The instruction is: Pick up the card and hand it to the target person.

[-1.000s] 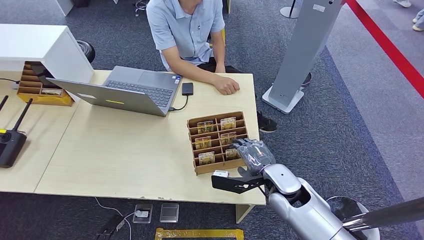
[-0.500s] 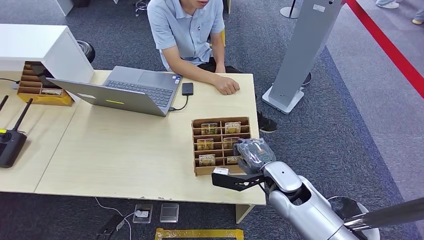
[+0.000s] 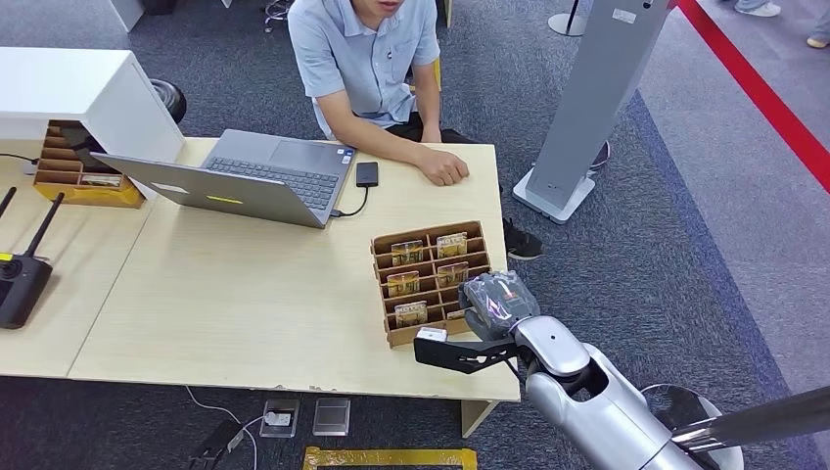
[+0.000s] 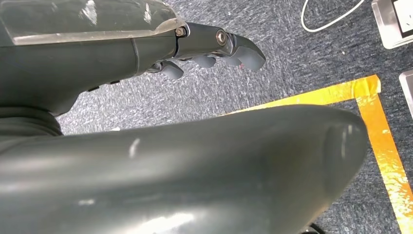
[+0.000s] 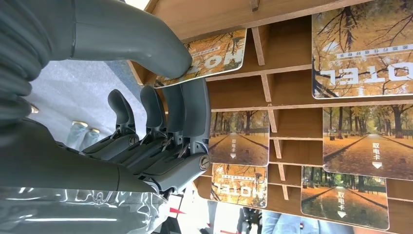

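Note:
A wooden card rack point(image 3: 428, 232) stands near the table's right front corner, with several autumn-photo hotel cards in its slots. My right hand point(image 3: 494, 299) reaches into the rack's near right corner. In the right wrist view this hand point(image 5: 160, 122) pinches one card point(image 5: 219, 53) between thumb and fingers, and the card still lies in its slot of the rack point(image 5: 287, 83). The person point(image 3: 367, 59) sits across the table, one hand point(image 3: 445, 168) resting on the tabletop. My left hand point(image 4: 209, 46) hangs over the carpet, fingers loosely curled, holding nothing.
An open laptop point(image 3: 254, 176) and a small black box point(image 3: 367, 173) lie in front of the person. A second rack point(image 3: 83, 181) and a white box point(image 3: 78, 93) stand at the far left, a black radio unit point(image 3: 20, 284) beside them. A grey pillar point(image 3: 597, 98) stands right of the table.
The rack has been nudged and twisted slightly on the table under my right hand. The hand itself has stayed where it was.

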Controlling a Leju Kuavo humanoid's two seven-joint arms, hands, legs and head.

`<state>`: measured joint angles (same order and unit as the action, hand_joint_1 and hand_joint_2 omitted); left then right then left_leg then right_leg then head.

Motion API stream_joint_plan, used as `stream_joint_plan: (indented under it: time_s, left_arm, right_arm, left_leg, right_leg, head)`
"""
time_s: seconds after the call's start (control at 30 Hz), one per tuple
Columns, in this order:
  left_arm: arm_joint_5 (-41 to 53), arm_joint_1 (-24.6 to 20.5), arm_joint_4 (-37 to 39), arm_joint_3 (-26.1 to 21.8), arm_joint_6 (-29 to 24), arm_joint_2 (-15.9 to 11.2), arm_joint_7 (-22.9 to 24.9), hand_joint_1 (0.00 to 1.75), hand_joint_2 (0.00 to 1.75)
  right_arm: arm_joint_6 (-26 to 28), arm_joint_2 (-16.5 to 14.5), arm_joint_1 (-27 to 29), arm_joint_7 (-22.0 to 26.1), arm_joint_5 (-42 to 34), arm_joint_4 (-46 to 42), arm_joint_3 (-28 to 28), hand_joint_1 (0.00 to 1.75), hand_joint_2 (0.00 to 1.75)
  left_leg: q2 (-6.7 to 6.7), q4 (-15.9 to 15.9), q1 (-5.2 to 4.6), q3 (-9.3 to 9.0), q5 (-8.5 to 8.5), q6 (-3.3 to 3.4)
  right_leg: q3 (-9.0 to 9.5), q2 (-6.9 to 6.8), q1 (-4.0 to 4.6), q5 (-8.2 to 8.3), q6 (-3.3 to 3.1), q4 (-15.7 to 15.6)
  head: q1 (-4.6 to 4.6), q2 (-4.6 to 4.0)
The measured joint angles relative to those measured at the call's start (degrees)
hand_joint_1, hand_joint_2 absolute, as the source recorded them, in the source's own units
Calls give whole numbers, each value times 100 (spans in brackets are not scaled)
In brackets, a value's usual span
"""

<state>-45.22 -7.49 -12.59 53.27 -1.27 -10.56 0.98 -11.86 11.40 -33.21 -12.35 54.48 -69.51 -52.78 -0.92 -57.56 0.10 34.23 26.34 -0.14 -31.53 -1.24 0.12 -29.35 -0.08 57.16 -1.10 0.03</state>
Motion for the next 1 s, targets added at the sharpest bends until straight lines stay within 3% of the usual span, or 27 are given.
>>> stream_joint_plan:
  time_s: [0.37, 0.67, 0.83, 1.0]
  left_arm:
    - [21, -1, 0, -5, 1, -2, 0, 0, 0]
    - [85, -1, 0, -5, 173, -10, -106, 0, 0]
    - [90, 9, 0, -5, 157, -29, -45, 0, 0]
    - [89, 35, 0, -9, 99, -72, -3, 0, 0]
  right_arm:
    - [-51, -5, 9, -26, -46, 0, -1, 142, 175]
    - [-62, -5, 13, -77, -150, -4, 8, 141, 175]
    - [-269, 51, -6, -153, -746, -99, 118, 141, 175]
    - [-841, 296, -246, -344, -2061, -516, 405, 141, 175]
  left_leg:
    - [0, 0, 0, 0, 0, 0]
    - [0, 0, 0, 0, 0, 0]
    - [0, 0, 0, 0, 0, 0]
    - [-1, 0, -1, 0, -1, 1]
  right_leg:
    - [-1, 0, 0, 0, 0, 0]
    - [0, 0, 0, 0, 0, 0]
    - [-1, 0, 0, 0, 0, 0]
    - [-1, 0, -1, 2, 1, 0]
  head:
    - [1, 1]
    - [1, 0]
    - [0, -1]
    - [1, -1]
